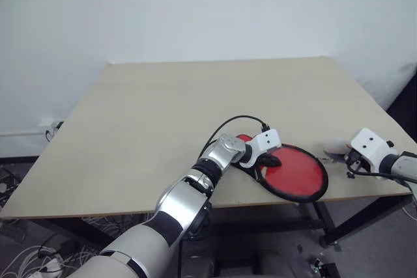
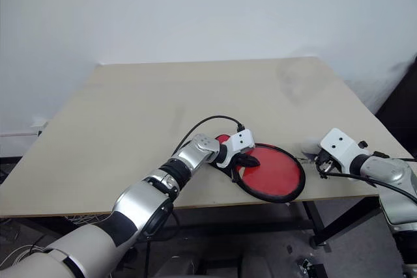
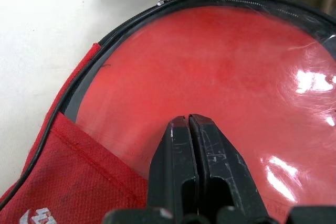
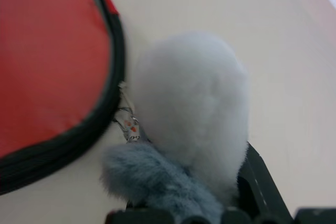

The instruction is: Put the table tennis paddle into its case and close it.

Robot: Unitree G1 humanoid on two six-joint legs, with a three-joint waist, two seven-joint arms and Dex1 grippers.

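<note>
Red-lined black case [image 1: 296, 175], one, one fluffy grey charm [image 4: 184, 124], two end effectors

text: none legible | white print seen on red fabric of case [image 3: 79, 182] corner (cut off, unreadable) | no labels, brands, numbers made out elsewhere
</note>
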